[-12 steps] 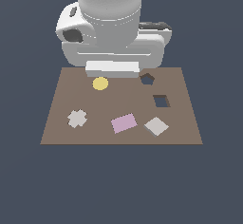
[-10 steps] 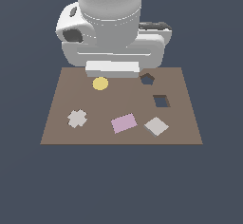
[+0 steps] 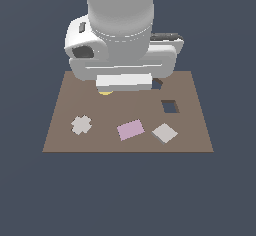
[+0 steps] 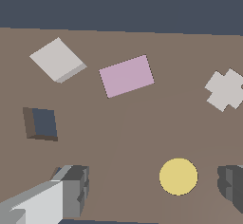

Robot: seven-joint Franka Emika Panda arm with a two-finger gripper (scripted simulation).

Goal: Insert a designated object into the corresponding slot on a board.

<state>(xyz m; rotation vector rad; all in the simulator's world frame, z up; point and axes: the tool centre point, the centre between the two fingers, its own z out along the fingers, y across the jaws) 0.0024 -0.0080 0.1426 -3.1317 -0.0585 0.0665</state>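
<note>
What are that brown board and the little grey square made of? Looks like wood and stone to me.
Hard to say, since this is a simulator's render. The brown board is flat, matte and uniform, with no grain, so it only resembles wood or card. The grey square block is plain, unshiny light grey with a darker side, more like painted plastic.

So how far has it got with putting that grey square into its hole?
Nothing is done yet: the grey square lies loose on the board, beside the pink rectangle. The square hole is empty. The gripper hangs open above the yellow disc, holding nothing. Grasping and inserting remain.
</note>
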